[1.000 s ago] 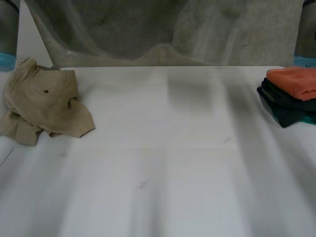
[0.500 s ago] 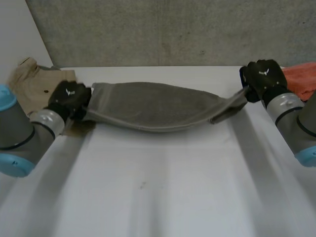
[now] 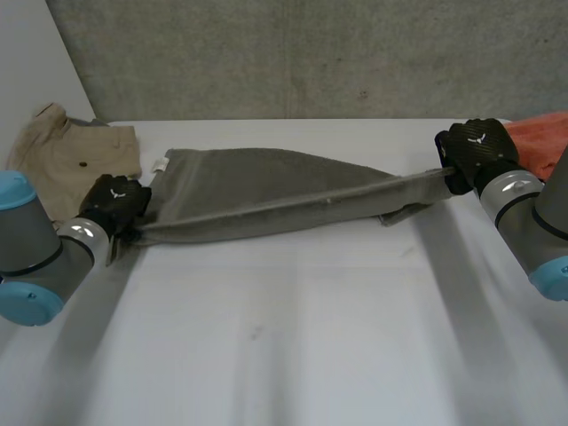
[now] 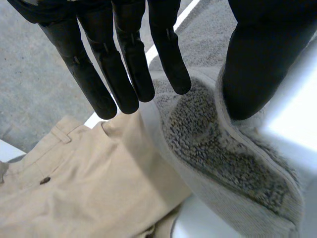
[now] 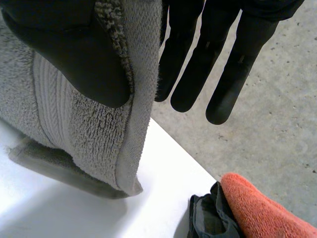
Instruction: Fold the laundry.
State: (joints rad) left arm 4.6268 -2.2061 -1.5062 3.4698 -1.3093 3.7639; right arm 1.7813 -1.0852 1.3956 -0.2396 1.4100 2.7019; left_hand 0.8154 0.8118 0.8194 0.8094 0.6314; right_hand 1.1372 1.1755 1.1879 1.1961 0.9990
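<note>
Head view: grey towel point(image 3: 266, 191) spans white table point(image 3: 284, 337) before concrete wall point(image 3: 293, 53).

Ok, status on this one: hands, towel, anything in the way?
Left robot hand pinches one end of grey towel, right robot hand the other. Towel stretched long between them. Beige trousers close by left hand, orange-topped folded stack by right.

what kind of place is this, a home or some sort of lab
Most likely a robot lab or test bench, not a home: a plain white table against a rough concrete wall, the left hand and right hand holding a grey towel stretched between them, beige trousers lying nearby.
</note>
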